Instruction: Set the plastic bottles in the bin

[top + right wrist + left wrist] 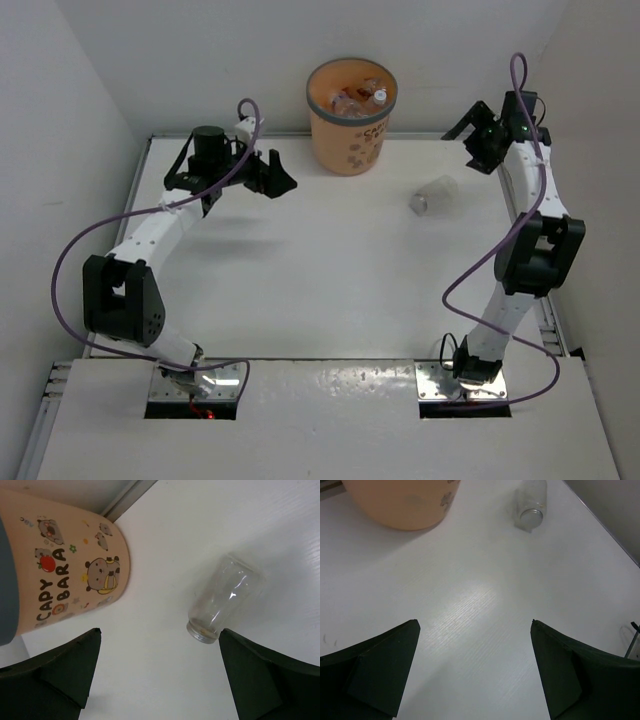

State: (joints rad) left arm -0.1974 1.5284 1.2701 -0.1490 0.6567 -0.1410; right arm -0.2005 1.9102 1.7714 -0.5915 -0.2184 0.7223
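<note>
Both arms reach far over the table point(300, 290). The left gripper point(274, 177) and right gripper point(466, 141) are wide open, holding nothing. A clear bottle point(432, 193) lies near the bin point(350, 145).

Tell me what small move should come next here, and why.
Probably lower the right gripper toward the last bottle: it lies on its side on the table, nearer that arm, and the jaws stand open and empty. The bin already holds other bottles.
</note>
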